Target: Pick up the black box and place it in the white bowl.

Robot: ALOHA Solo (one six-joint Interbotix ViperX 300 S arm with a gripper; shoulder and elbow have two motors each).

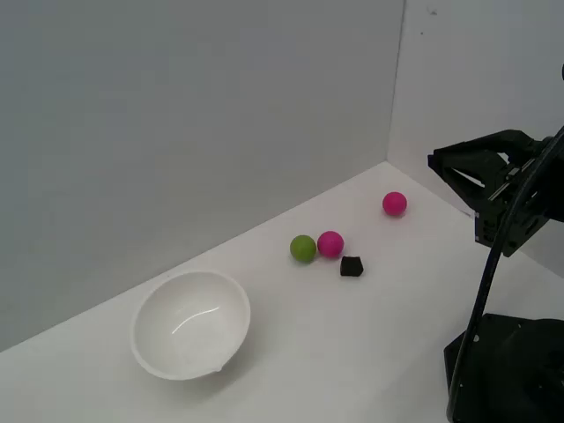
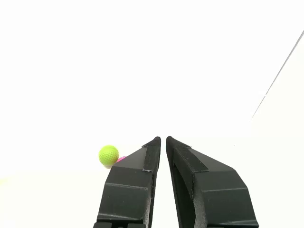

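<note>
White covers almost everything here: the bench, the walls behind it and the glossy white bowl. The bowl stands upright on the bench at about 8 o'clock in the exterior view, and nothing lies inside it.

The black box, a small matte block, rests on the bench near the middle of the exterior view, well apart from the bowl, at about 2 o'clock from it. Two balls are near the box: a magenta ball at about 11 o'clock from it, and a green ball that touches the magenta one on its 9 o'clock side. A second magenta ball lies alone farther back, at about 1 o'clock from the box and well apart from it.

The gripper hangs in the air at 3 o'clock of the exterior view, above the bench and well apart from the box. In the wrist view the gripper has its two black fingers pressed nearly together, with only a thin slit between the tips, and it holds nothing. The wrist view also shows the green ball with a small pink edge of a magenta ball behind it; the box does not show there.
</note>
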